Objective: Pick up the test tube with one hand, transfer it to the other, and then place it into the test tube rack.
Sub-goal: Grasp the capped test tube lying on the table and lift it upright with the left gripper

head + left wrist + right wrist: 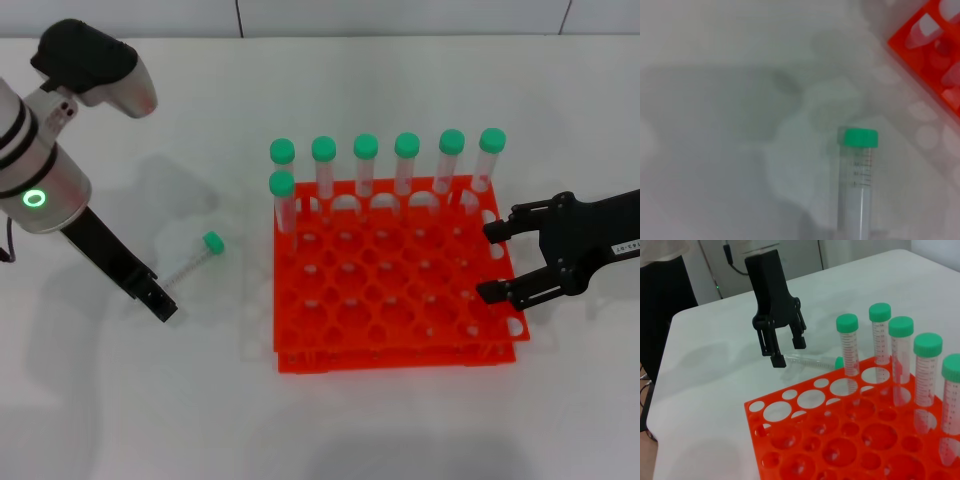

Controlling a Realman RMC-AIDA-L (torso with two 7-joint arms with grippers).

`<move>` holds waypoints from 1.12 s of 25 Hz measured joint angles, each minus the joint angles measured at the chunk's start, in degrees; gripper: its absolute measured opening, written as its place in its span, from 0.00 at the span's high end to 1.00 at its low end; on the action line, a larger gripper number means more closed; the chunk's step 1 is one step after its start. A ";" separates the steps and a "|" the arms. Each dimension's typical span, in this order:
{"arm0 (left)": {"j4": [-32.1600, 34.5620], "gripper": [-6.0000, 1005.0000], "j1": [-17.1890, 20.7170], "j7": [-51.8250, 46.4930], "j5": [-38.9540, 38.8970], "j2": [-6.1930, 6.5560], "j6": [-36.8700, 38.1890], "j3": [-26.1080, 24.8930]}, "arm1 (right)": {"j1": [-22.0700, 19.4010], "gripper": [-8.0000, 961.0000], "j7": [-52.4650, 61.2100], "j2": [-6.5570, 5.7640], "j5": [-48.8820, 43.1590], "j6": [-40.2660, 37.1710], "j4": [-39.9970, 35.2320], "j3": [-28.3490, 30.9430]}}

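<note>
Your left gripper [160, 300] hovers with released jaws just above the clear end of the test tube [194, 259], which lies flat on the white desk [120, 400]. Your right gripper [494, 262], jaws released and empty, hangs over the orange test tube rack [390, 300].

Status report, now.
Left gripper open, at test tube lying on table. Right gripper open beside rack. Path clear.

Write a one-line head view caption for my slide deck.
Left gripper poised over the loose test tube; right gripper open at the test tube rack.
</note>
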 joint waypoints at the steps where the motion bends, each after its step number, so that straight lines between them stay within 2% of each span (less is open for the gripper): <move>1: 0.00 0.28 0.03 0.00 0.12 -0.07 -0.07 0.00 | 0.00 0.12 0.00 0.02 0.00 0.02 0.00 0.00; 6: -0.03 0.32 0.36 -0.01 0.31 -0.14 -0.25 0.03 | 0.00 0.12 -0.02 0.06 0.00 0.54 0.01 0.00; 12: -0.10 0.55 0.48 -0.59 0.42 -0.13 -0.72 0.06 | 0.04 0.12 -0.05 0.06 0.00 0.82 0.01 0.00; 17: -1.29 0.78 0.04 -0.68 0.35 -0.09 -0.77 0.05 | 0.07 0.12 -0.06 0.06 0.00 0.82 -0.06 0.00; 23: -2.11 0.83 -0.10 -0.70 0.58 -0.11 -1.30 0.06 | 0.09 0.12 -0.06 0.05 0.00 0.81 -0.06 0.00; 28: -2.12 0.83 -0.05 -0.71 0.81 -0.18 -1.41 0.06 | 0.09 0.12 -0.06 0.06 0.00 0.80 -0.04 0.00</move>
